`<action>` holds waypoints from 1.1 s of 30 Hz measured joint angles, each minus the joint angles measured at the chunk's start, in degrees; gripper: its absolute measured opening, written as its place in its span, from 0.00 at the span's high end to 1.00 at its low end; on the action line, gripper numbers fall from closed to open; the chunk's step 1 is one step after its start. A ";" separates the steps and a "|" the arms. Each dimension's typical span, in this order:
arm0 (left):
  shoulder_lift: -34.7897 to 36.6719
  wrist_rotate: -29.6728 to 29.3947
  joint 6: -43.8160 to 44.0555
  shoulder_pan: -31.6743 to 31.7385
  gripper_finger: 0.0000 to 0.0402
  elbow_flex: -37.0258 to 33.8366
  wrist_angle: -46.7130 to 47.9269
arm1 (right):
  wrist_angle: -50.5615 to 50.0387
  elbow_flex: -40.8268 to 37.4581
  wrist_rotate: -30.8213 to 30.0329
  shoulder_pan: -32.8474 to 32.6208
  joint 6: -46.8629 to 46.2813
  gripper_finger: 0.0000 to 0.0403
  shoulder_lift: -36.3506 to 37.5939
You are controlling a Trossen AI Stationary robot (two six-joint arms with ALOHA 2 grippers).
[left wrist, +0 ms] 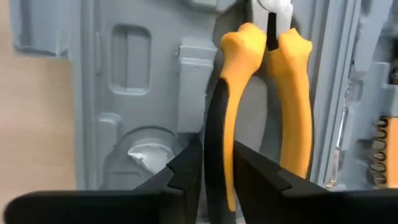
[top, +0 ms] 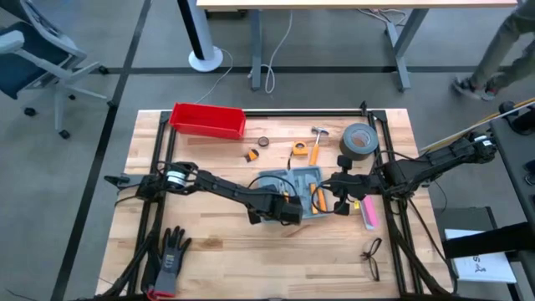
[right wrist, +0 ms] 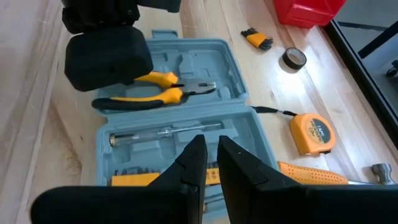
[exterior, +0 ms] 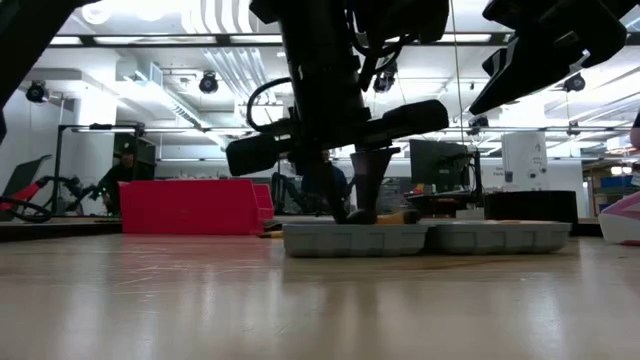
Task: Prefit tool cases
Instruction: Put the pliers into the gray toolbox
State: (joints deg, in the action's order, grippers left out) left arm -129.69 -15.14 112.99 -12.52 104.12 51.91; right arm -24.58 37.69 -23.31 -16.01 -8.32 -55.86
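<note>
Wooden table (top: pixel 209 230): left gripper (left wrist: pixel 216 171) seemingly pinches pliers (right wrist: pixel 146 92) in tool case (right wrist: pixel 186 134).

Both arms are dark, slim and jointed, with black cables looping along their links. The left claw (left wrist: pixel 214 180) and right claw (right wrist: pixel 211 165) each end in two black wedge-shaped fingers of matte plastic.

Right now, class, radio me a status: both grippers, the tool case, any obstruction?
Left gripper astride one pliers handle in open tool case. Right gripper shut, empty, above case. Nothing obstructing.
</note>
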 joint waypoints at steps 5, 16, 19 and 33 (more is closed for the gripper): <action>0.19 -0.42 -0.37 0.03 0.67 -0.02 0.04 | 0.00 0.00 1.49 0.00 0.35 0.94 0.00; 3.15 -3.89 -3.83 0.09 0.53 -0.04 0.32 | 0.05 0.00 1.47 0.00 0.39 0.94 0.00; 4.44 -8.14 -6.00 0.42 0.52 -0.04 0.63 | 0.08 0.00 1.47 0.00 0.39 0.94 0.00; 4.79 -6.75 -20.29 7.01 0.63 -0.04 -3.17 | 0.01 0.00 1.38 0.00 0.44 0.94 0.00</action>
State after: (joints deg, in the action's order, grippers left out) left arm -124.90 -21.88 92.70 -5.51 104.07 48.74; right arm -24.57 37.69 -21.93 -16.01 -7.88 -55.86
